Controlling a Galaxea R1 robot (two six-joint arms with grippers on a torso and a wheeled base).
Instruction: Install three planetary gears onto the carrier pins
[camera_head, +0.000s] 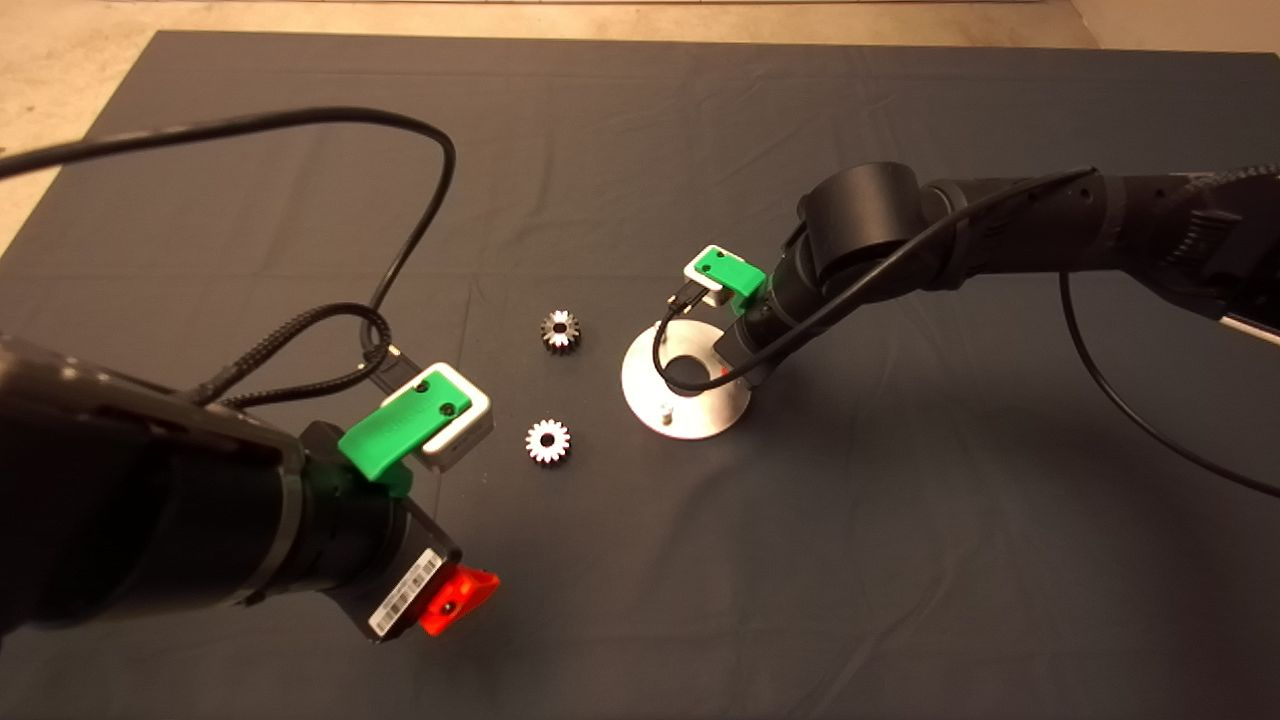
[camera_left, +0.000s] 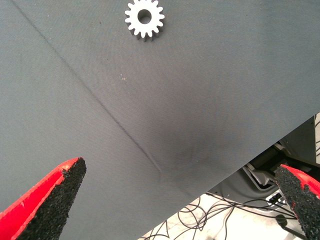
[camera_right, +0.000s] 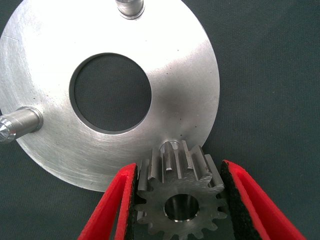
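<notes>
My right gripper (camera_right: 180, 205) is shut on one planetary gear (camera_right: 181, 192), its pads against the teeth on both sides. The gear hangs over the edge of the round silver disc (camera_right: 185, 75), right beside one carrier pin (camera_right: 172, 147) whose top peeks out behind the teeth. Two other carrier pins (camera_right: 130, 7) (camera_right: 17, 125) stand bare around the centre hole. In the head view the right gripper (camera_head: 722, 372) is above the disc (camera_head: 640, 385). Two loose gears (camera_head: 560, 330) (camera_head: 548, 440) lie on the mat left of the disc. My left gripper (camera_left: 175, 200) hovers open near the mat's front, the nearer gear (camera_left: 144, 18) ahead of it.
The dark mat (camera_head: 900, 560) has a crease running across it. A black cable (camera_head: 420, 200) loops over the mat from the left arm. Beyond the mat's edge, the left wrist view shows cables on the floor (camera_left: 220, 220).
</notes>
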